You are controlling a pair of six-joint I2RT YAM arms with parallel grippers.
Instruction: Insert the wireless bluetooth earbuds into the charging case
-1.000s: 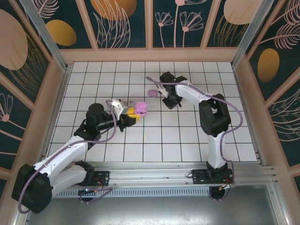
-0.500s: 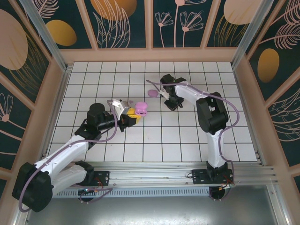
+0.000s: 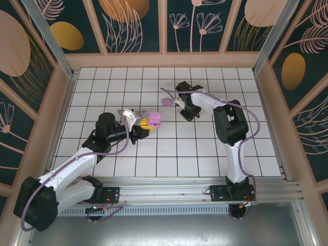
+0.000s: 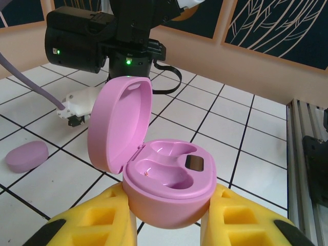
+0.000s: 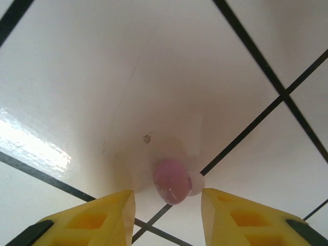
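Your right gripper [image 5: 166, 199] has widened slightly and stands spread astride one earbud [image 5: 170, 180] on the far tabletop [image 5: 77, 77], not gripping it, while the left gripper [image 4: 168, 205] pinches the open charging case [image 4: 169, 177], so the pick remains undone.

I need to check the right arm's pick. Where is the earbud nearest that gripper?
In the right wrist view the earbud lies on a white tile beside a dark grout line, between the right gripper's open jaws.
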